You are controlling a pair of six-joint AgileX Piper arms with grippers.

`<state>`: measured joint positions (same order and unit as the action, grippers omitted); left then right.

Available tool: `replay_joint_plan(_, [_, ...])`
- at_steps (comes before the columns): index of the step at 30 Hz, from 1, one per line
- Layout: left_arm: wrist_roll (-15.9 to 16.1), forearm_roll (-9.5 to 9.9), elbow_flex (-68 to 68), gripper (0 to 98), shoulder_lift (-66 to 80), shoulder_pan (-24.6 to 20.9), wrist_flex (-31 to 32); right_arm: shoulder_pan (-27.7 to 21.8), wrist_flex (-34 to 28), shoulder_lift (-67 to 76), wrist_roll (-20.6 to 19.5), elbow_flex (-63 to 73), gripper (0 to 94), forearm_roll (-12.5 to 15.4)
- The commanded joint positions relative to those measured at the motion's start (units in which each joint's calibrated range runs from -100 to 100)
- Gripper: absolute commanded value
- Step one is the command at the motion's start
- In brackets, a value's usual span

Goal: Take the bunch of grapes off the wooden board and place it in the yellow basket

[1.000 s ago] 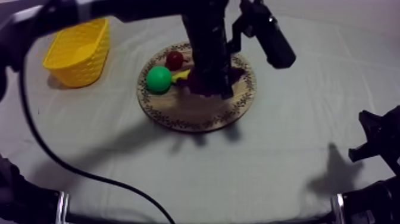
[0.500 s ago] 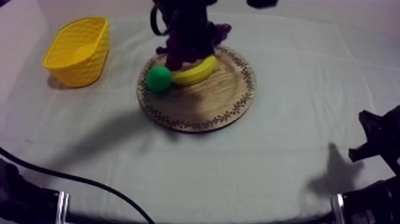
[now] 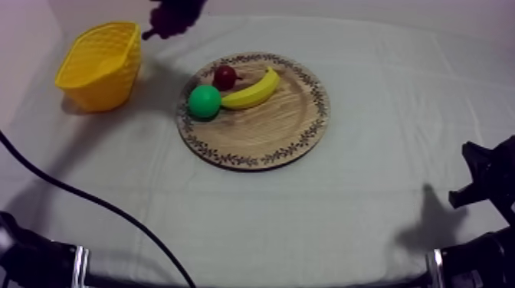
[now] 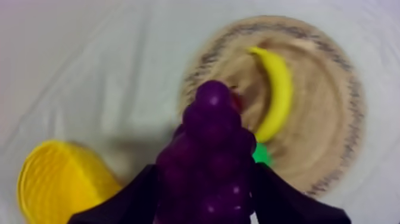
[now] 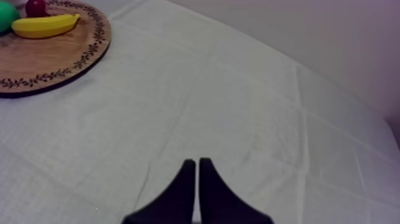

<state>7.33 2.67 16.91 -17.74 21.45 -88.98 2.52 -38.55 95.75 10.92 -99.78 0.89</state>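
While l gripper (image 4: 205,179) pinches the grapes (image 4: 213,131) | they hang just beside basket (image 4: 50,182), not over it yet | r gripper (image 5: 197,173) pressed together, idle

Side stuff here: a yellow banana (image 3: 251,90) lies curved, with a round green fruit (image 3: 205,101) touching its one end and a small red fruit (image 3: 224,76) just beside both. The grey-white cloth (image 3: 368,176) has faint fold creases.

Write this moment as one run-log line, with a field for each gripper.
left gripper: shut on bunch of grapes | load: aloft near yellow basket, off wooden board | right gripper: shut, low over cloth
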Motion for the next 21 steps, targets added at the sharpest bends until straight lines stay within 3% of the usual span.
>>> replay_joint_plan(1, [0.0, -0.11, 0.2, 47.9, -0.1, -4.4, 0.0, 0.0, 0.0, 0.0, 0.0, 0.0, 0.3, 0.0])
replay_joint_plan(13, [-1.8, -0.42, 0.2, 46.4, -1.0, -16.0, 0.0, 0.0, 0.0, 0.0, 0.0, 0.0, 0.3, 0.0])
replay_joint_plan(21, [-4.5, -0.80, 0.6, 44.3, -2.2, -19.9, -0.5, 0.0, 0.0, 0.0, 0.0, 0.0, 0.3, 0.0])
